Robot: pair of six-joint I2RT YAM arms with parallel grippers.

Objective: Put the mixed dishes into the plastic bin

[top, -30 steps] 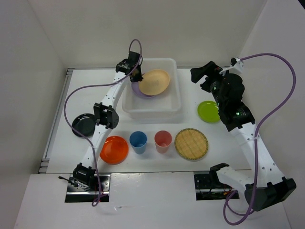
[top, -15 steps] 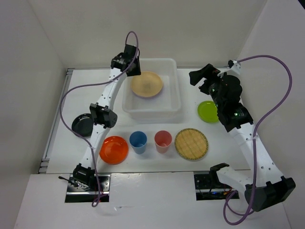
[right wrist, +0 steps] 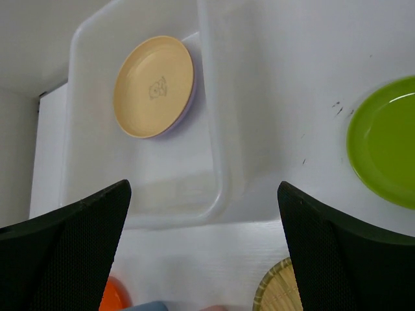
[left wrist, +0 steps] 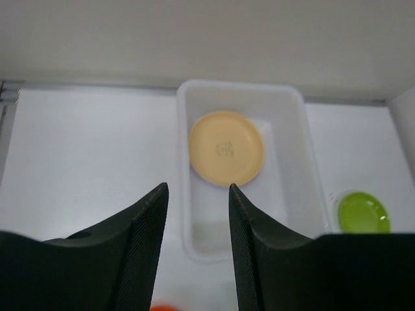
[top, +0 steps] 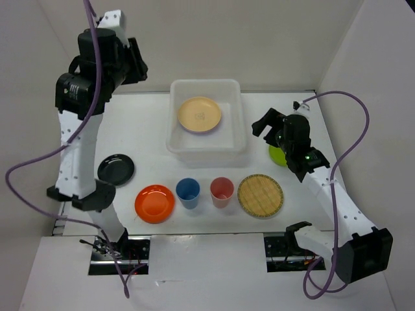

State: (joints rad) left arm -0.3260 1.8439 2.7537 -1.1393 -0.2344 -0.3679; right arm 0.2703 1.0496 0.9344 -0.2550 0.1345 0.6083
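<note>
The plastic bin stands at the table's back middle. A pale yellow plate lies flat in it on a purple plate, whose edge shows in the right wrist view. My left gripper is raised high at the back left, open and empty; its view looks down on the bin and yellow plate. My right gripper is open wide and empty, just right of the bin, partly covering the lime green plate. The woven disc, pink-red cup, blue cup, orange plate and black plate are on the table.
White walls close in the table at the back and both sides. Purple cables loop off both arms. The arm bases sit at the near edge.
The left gripper let go of the yellow plate, which now lies flat in the bin, and the left arm rose up and back to the left. The right gripper dropped lower over the lime plate.
</note>
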